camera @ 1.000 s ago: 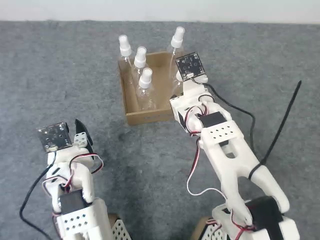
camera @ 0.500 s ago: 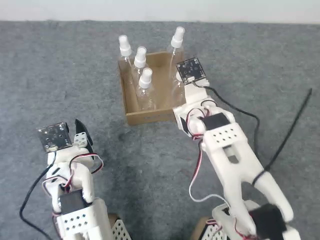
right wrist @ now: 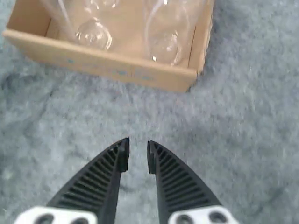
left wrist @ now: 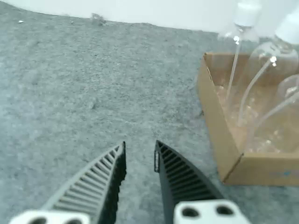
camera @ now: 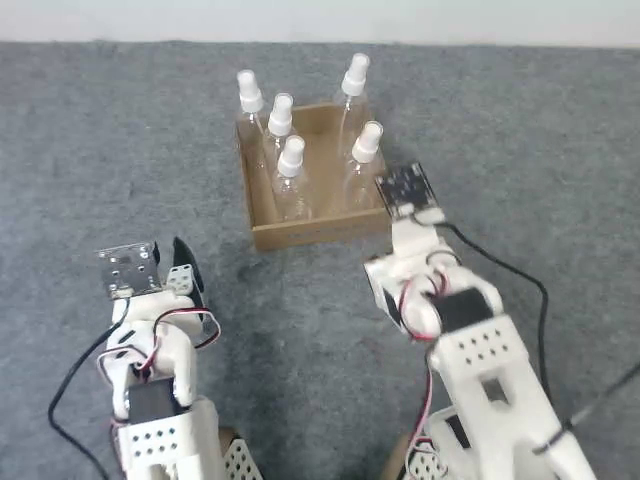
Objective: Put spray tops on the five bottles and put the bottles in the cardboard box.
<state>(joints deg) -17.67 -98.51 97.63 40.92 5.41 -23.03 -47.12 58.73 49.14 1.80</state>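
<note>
Five capped bottles (camera: 291,180) sit in the box (camera: 300,236) — left tool (left wrist: 140,144) and right tool (right wrist: 138,141) both slightly apart, holding nothing.

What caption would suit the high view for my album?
Five spray-topped bottles stand in the cardboard box; the left arm and right arm sit short of it.

Five bottles (camera: 292,185) stand inside cardboard box (camera: 300,232). Left gripper (left wrist: 139,149) before box, leftward; right gripper (right wrist: 138,147) before its right corner.
</note>
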